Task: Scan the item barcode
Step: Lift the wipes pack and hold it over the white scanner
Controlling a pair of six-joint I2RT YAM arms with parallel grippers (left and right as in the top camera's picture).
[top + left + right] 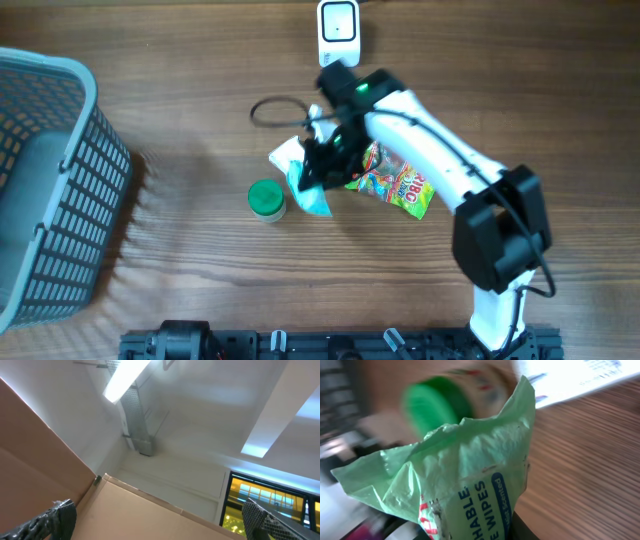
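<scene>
Right claw (318, 172): pinched narrow on wipes (306, 186), green pack gripped at 1 end. From right wrist, pack fills lower left and middle of view. Crinkled top edge up, blue and red print partly readable, dark fingers (522, 532) barely showing at bottom edge. Cannot tell whether pack hangs clear of counter (200, 280) or rests on it.

Left claw (157, 510): spread wide, holding nothing. 2 dark fingers (45, 522) at lower corners of left wrist view, aimed up at ceiling and strip light.

Wipes near middle of counter, nearer than scanner (339, 32) and apart from it. Scanner white, at far edge, top centre of overhead view. Black cable (272, 108) of right arm looped above wood between scanner and wipes.

Just left of wipes, bottle (266, 199) with green cap, close by, contact unclear. Same green cap blurred behind pack in right wrist view. Right of wipes, partly under white arm, candy bag (395, 182) in bright colours, flat on wood. White piece poking out from upper left of pack in overhead view, nature unclear.

Grey basket (95, 200) at left edge, slatted wall facing middle, well apart from bottle and wipes.
</scene>
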